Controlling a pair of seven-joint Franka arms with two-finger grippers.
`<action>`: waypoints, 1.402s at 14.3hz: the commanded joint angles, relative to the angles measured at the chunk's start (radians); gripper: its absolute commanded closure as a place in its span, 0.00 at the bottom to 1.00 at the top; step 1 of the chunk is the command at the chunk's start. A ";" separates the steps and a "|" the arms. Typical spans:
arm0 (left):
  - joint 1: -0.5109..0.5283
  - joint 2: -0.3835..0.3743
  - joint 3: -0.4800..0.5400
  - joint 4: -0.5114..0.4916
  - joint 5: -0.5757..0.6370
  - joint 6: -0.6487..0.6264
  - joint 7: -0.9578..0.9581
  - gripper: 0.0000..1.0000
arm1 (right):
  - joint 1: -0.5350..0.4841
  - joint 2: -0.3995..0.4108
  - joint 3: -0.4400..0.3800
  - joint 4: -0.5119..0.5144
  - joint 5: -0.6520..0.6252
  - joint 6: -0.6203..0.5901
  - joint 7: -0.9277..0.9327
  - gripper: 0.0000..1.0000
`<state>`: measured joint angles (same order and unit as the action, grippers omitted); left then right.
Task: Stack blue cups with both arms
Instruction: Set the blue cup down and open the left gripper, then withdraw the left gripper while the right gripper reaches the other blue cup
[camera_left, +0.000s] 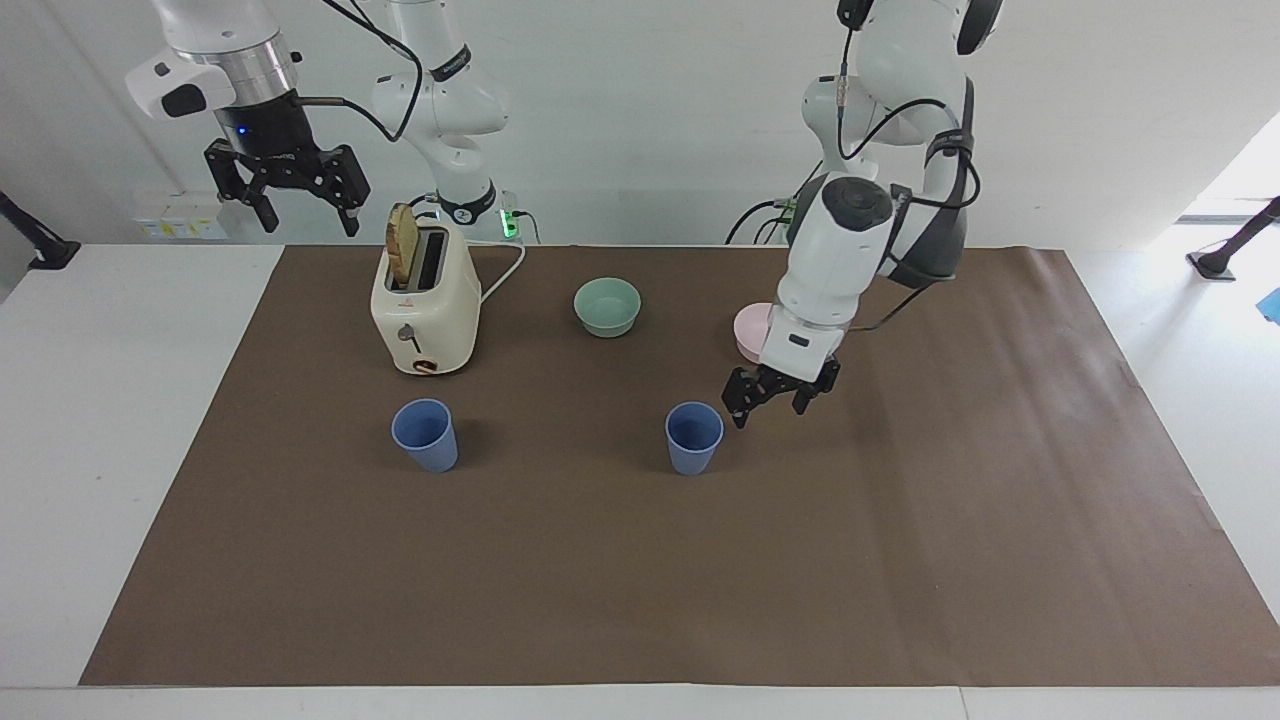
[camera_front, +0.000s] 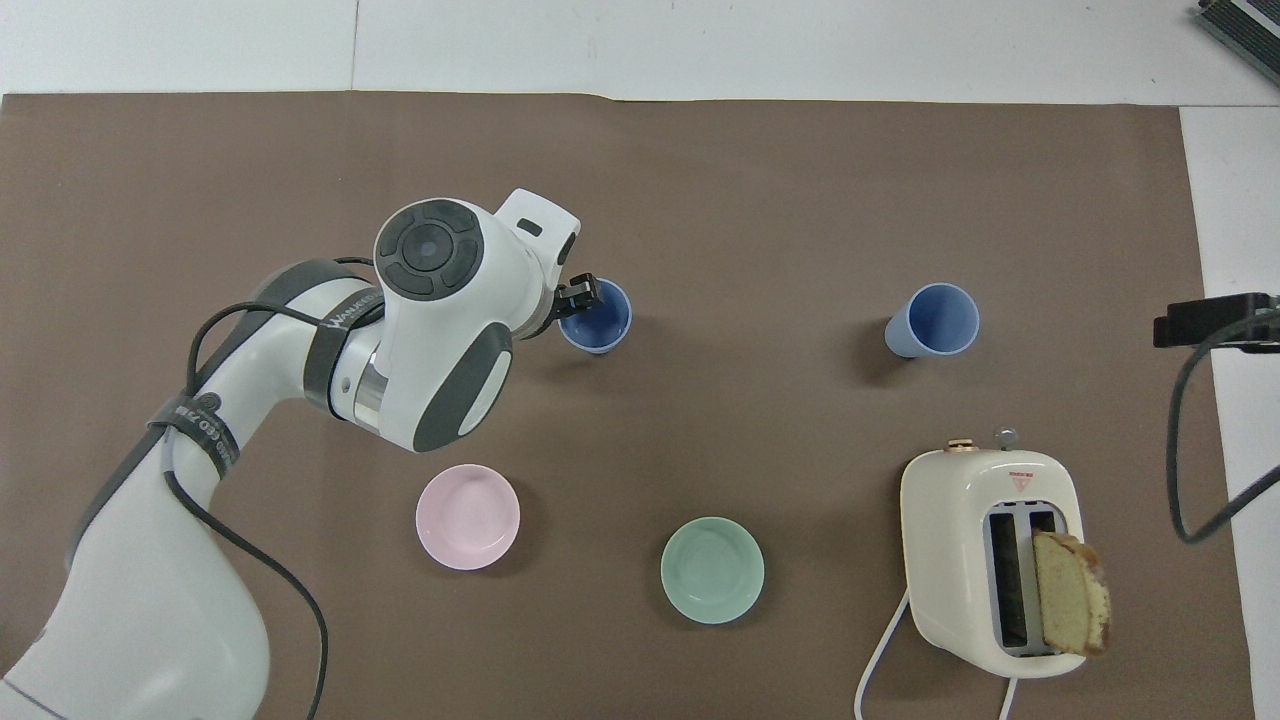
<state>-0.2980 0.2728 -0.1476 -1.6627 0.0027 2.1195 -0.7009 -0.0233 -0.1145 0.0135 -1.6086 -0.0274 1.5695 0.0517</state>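
Two blue cups stand upright and apart on the brown mat. One cup (camera_left: 694, 437) (camera_front: 596, 318) is mid-table, the other cup (camera_left: 425, 434) (camera_front: 933, 320) is toward the right arm's end, in front of the toaster. My left gripper (camera_left: 770, 405) is open and empty, well above the mat beside the mid-table cup, on the side toward the left arm's end, not touching it. In the overhead view only one of its fingers (camera_front: 578, 294) shows by the cup's rim. My right gripper (camera_left: 308, 222) is open and empty, waiting high beside the toaster.
A cream toaster (camera_left: 425, 310) (camera_front: 990, 560) holds a bread slice (camera_left: 401, 245). A mint-green bowl (camera_left: 607, 305) (camera_front: 712, 570) and a pink bowl (camera_left: 748, 328) (camera_front: 467, 517) sit nearer to the robots than the cups. The brown mat (camera_left: 640, 580) covers the table.
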 joint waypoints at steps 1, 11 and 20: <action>0.086 -0.093 -0.007 -0.018 0.020 -0.094 0.122 0.00 | -0.006 -0.011 0.005 -0.097 0.021 0.073 0.013 0.00; 0.330 -0.219 -0.006 -0.031 0.008 -0.327 0.644 0.00 | -0.003 0.255 0.006 -0.205 0.029 0.450 0.025 0.00; 0.353 -0.331 -0.010 0.041 0.008 -0.573 0.729 0.00 | 0.011 0.361 0.006 -0.263 0.029 0.607 0.022 0.00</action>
<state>0.0485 -0.0366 -0.1514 -1.6477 0.0053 1.6087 0.0189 -0.0097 0.2563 0.0165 -1.8459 -0.0191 2.1487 0.0573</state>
